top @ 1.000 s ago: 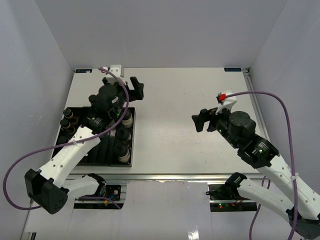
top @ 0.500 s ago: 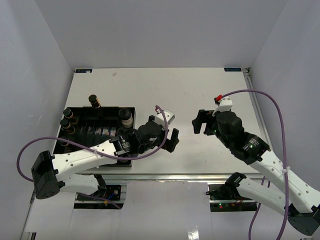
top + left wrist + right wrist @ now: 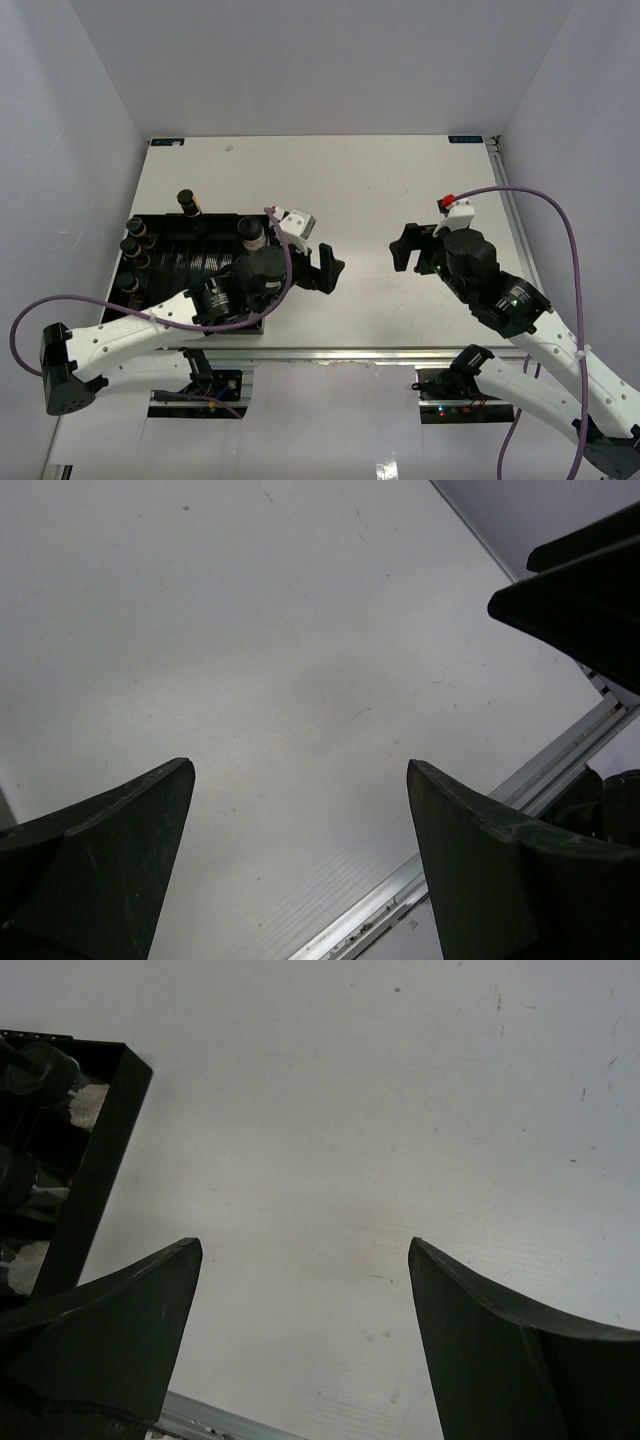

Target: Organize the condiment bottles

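The white tabletop (image 3: 400, 180) carries a black slotted tray (image 3: 215, 217) on its left side; the left arm lies across the tray's near right part and hides some of the slots. The left claw (image 3: 325, 268) hangs over bare tabletop just right of the tray, its jaws spread wide with nothing between them. The right claw (image 3: 408, 246) faces it from the right, well apart from the tray, likewise gaping and empty. The condiment bottles (image 3: 135, 235) are gathered at the tray; several slim ones cluster in the left slots; a squat bottle (image 3: 250, 232) of pale powder stands near the far right corner. One slim bottle (image 3: 186, 202) with yellow-brown contents stands at the tray's far edge, and the pictures do not show whether it is inside or just behind. No bottle lies out on the open tabletop, so the sorting looks nearly done; what is left is probably that far-edge bottle, plus any slots the arm conceals.
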